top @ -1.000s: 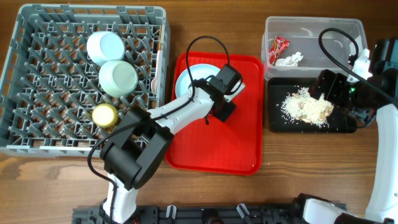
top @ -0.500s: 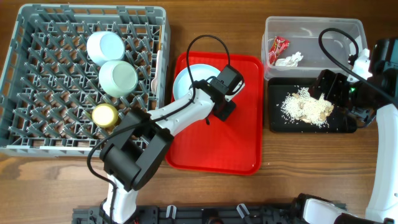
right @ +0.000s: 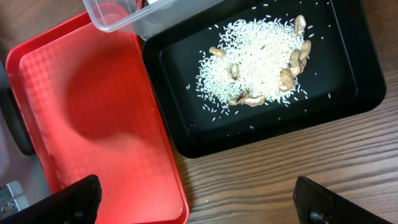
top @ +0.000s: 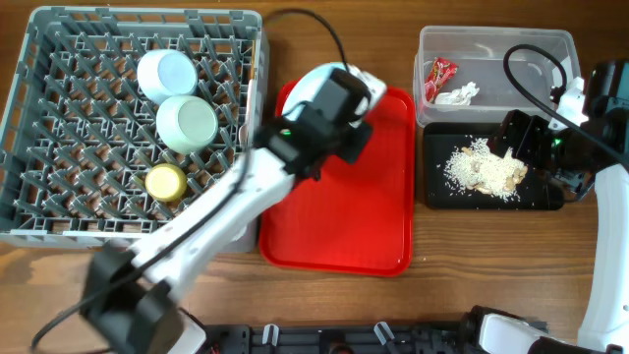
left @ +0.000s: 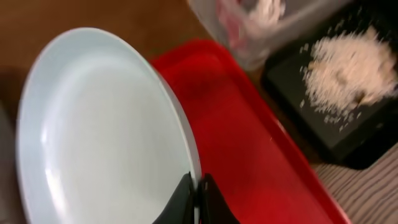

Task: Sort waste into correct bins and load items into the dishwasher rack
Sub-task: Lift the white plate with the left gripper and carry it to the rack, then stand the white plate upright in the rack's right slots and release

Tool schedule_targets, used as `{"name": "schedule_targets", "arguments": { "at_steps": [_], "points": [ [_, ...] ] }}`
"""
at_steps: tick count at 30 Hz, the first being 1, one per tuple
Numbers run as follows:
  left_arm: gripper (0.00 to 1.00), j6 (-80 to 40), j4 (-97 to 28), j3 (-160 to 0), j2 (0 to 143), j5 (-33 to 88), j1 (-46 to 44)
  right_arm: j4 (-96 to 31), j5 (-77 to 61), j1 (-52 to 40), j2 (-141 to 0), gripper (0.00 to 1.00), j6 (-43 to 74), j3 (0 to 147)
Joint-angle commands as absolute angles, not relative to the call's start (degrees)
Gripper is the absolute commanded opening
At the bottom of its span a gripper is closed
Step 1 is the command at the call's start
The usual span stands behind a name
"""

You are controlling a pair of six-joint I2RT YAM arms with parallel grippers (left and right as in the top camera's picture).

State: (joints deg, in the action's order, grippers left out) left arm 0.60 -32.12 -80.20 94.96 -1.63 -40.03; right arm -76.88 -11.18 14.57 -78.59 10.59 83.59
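Plate [left: 106,124] was pinched at rim by left gripper [left: 196,186], raised & tilted over red tray [left: 249,143], flat a sec. ago; rack [top: 59,128] load judged next. Right gripper [right: 196,208] was spread, empty.

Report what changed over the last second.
The left gripper shut on the rim of the plate and lifted it off the red tray, tilting it, as the arm rose. Unchanged: the right gripper open above the black tray, both bowls and the yellow cup in the rack, wrapper and tissue in the clear tub.
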Motion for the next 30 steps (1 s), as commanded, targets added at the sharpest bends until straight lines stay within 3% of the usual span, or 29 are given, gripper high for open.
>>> {"name": "schedule_targets", "arguments": {
  "at_steps": [1,17,30],
  "points": [
    [0.04,-3.01,-31.77,-81.36,88.68,1.67,-35.73,-76.88,-12.1,14.7,-78.89,0.99,10.26,83.11],
    [0.04,-12.93,-30.24,-81.34,87.61,48.4,-4.75,-76.84,-12.12,14.7,-78.89,1.0,10.48,83.11],
    [0.04,-12.91,-30.26,-81.34,95.35,53.32,0.3,-76.82,-12.12,14.7,-78.89,0.99,10.48,83.11]
  ]
}}
